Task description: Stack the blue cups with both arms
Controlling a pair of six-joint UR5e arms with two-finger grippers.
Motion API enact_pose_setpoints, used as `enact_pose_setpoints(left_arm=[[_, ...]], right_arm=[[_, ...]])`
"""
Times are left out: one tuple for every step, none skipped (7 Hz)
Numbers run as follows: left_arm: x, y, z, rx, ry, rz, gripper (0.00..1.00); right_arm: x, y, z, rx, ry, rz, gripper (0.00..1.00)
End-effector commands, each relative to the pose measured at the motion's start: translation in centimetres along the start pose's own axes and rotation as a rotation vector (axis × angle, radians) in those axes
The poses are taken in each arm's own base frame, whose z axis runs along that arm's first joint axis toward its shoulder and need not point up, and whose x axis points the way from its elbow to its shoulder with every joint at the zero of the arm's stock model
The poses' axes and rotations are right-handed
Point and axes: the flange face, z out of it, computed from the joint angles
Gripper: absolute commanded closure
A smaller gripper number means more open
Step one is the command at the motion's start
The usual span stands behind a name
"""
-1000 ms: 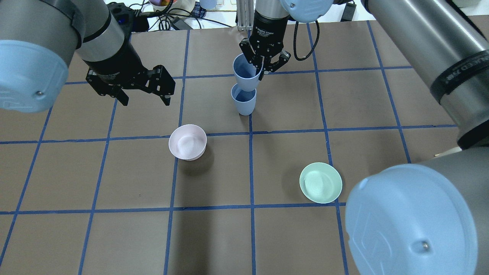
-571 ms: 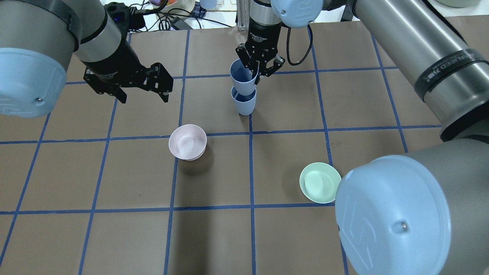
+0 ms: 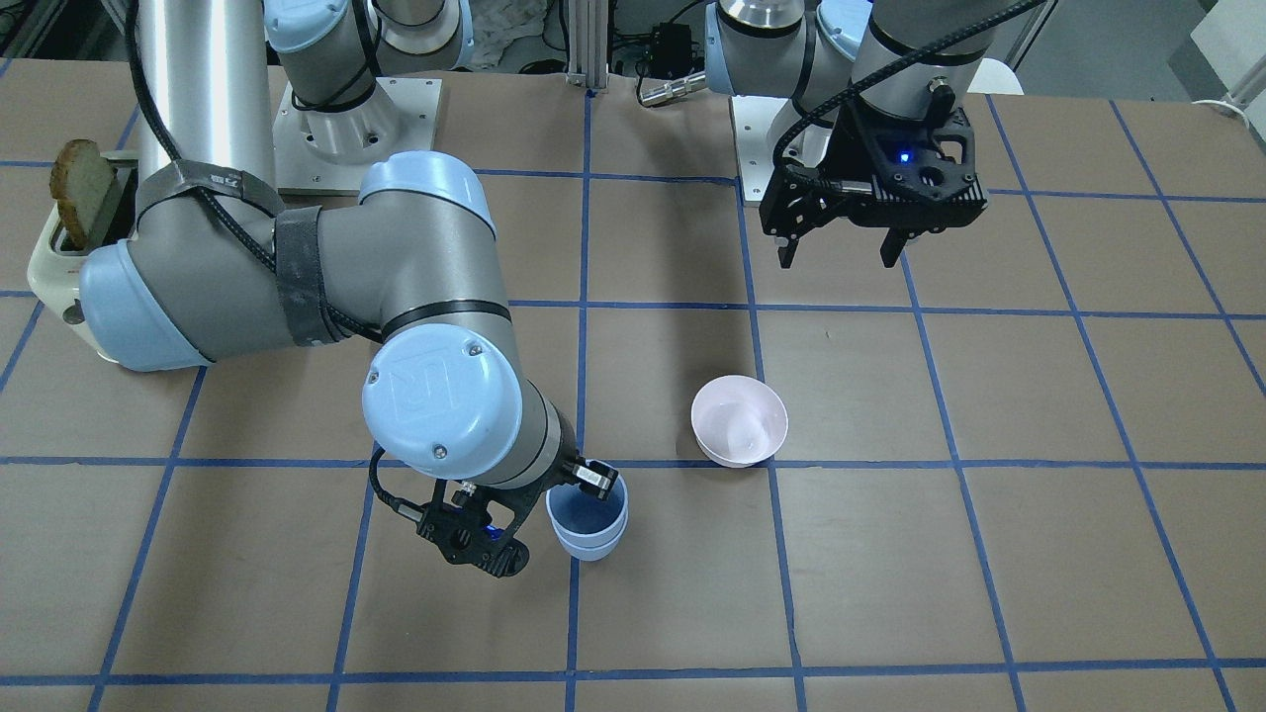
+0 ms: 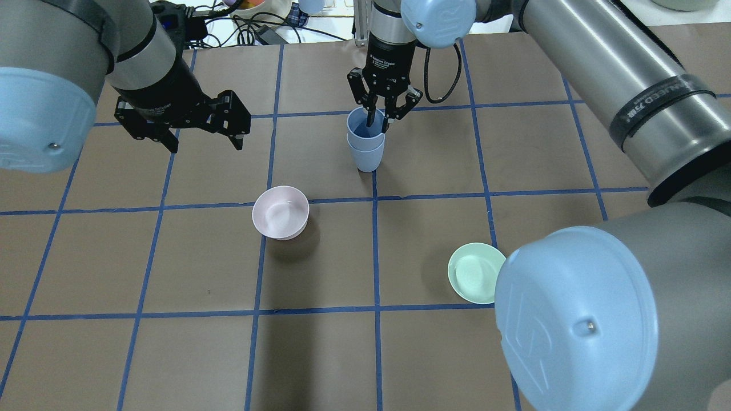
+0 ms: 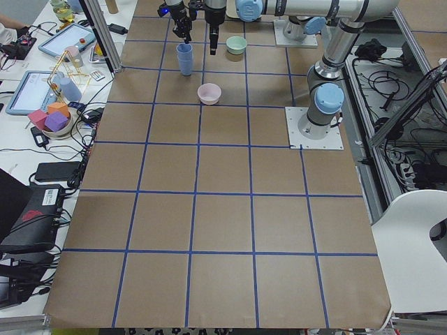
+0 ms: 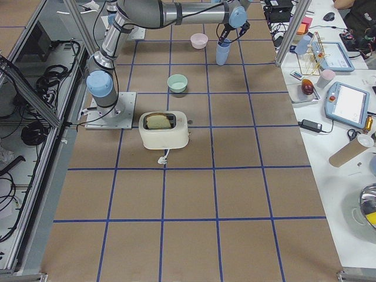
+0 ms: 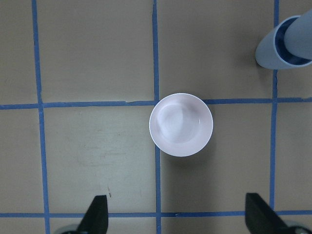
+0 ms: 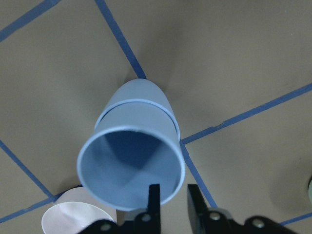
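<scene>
The two blue cups stand nested on the far middle of the table, the upper cup (image 4: 358, 132) sunk into the lower cup (image 4: 366, 160); only the upper cup's top part shows above it. They also show in the front view (image 3: 588, 516) and the right wrist view (image 8: 129, 161). My right gripper (image 4: 381, 120) stands over the upper cup's far rim, one finger inside and one outside, jaws a little apart with a gap around the thin wall (image 8: 173, 195). My left gripper (image 4: 204, 145) hangs wide open and empty to the left, above bare table.
A pale pink bowl (image 4: 280, 212) sits left of centre, directly under the left wrist camera (image 7: 181, 124). A mint-green bowl (image 4: 471, 279) sits nearer right, partly behind my right arm's elbow. A toaster (image 6: 164, 129) holding a slice of bread stands near the right arm's base.
The upper cup has come down from above the lower cup into it. The right gripper has lowered with it and its jaws have parted slightly. The left gripper drifted slightly left and back.
</scene>
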Motion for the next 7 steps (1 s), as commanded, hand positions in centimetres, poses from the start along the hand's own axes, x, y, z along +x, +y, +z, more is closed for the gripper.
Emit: enact_pose_setpoints(left_arm=[[0.0,0.0,-0.1,0.002,-0.002,-0.005,0.00],[0.0,-0.1,0.0,0.000,-0.002,-0.005,0.00],[-0.1,-0.1,0.0,-0.001,-0.004,-0.005,0.00],[-0.1,-0.1,0.0,-0.001,-0.005,-0.003,0.00],[-0.1,0.0,-0.2,-0.003,-0.005,-0.003,0.00],[0.0,0.0,-0.6,-0.017,-0.005,0.004,0.00],[0.0,-0.3,-0.4,-0.036,-0.006,0.010,0.00]], right_arm=[[-0.4,-0.4,-0.8,0.044,-0.036,-0.026,0.00],[0.4,-1.0,-1.7,0.076,-0.027,-0.048,0.00],[2.1,-1.4,-3.4,0.163,0.061,-0.135,0.00],[3.7,-2.0,-5.1,0.187,0.082,-0.194,0.00],[6.9,-2.6,-8.3,0.206,0.065,-0.257,0.00],[11.0,-3.7,-10.8,0.206,0.066,-0.360,0.00],[14.6,-2.9,-12.6,0.216,0.071,-0.369,0.00]])
